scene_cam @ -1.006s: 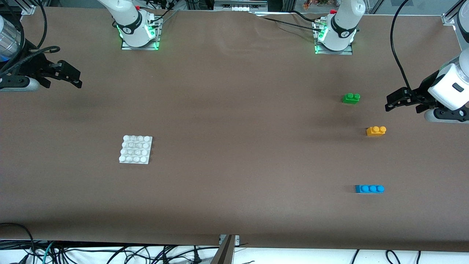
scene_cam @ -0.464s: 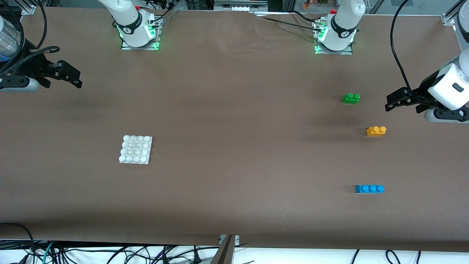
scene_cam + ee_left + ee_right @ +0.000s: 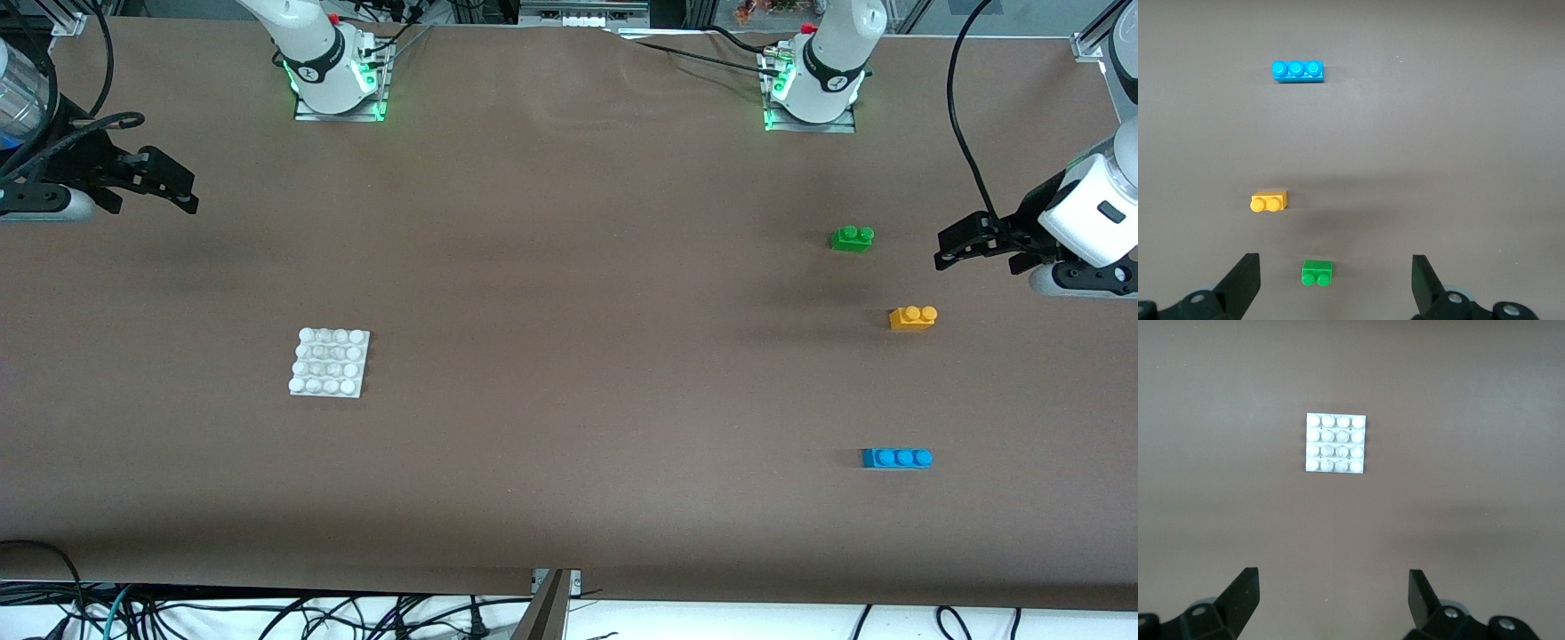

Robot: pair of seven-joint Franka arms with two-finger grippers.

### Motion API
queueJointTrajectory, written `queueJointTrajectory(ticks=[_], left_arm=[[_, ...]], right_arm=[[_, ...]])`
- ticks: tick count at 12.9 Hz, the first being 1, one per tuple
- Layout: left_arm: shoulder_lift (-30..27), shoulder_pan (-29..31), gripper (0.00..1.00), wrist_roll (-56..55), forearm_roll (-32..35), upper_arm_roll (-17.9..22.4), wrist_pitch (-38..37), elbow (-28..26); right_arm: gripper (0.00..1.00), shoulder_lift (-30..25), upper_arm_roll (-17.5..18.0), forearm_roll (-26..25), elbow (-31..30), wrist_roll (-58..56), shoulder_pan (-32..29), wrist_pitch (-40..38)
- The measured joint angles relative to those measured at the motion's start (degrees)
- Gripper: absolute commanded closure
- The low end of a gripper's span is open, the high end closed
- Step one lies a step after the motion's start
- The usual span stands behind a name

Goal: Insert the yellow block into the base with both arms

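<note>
The yellow block [image 3: 912,317] [image 3: 1269,201], a small two-stud brick, lies on the brown table toward the left arm's end. The base [image 3: 329,362] [image 3: 1336,443], a white square studded plate, lies flat toward the right arm's end. My left gripper [image 3: 949,252] [image 3: 1335,280] hangs open in the air at the table's edge, apart from the yellow block, nothing between its fingers. My right gripper [image 3: 182,191] [image 3: 1334,597] hangs open at the other end of the table, well away from the base, holding nothing.
A green two-stud brick [image 3: 852,237] [image 3: 1317,272] lies farther from the front camera than the yellow block. A blue three-stud brick [image 3: 897,458] [image 3: 1297,71] lies nearer. Both arm bases [image 3: 338,76] [image 3: 813,89] stand along the table's back edge. Cables hang past the front edge.
</note>
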Motion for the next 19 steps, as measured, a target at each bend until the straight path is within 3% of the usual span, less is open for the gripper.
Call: queueJointTrajectory(ticks=[19], left_arm=[[0.0, 0.0, 0.0, 0.0, 0.0, 0.0, 0.0, 0.0]], right_arm=[[0.01, 1.2, -0.5, 0.0, -0.6, -0.1, -0.1, 1.5]])
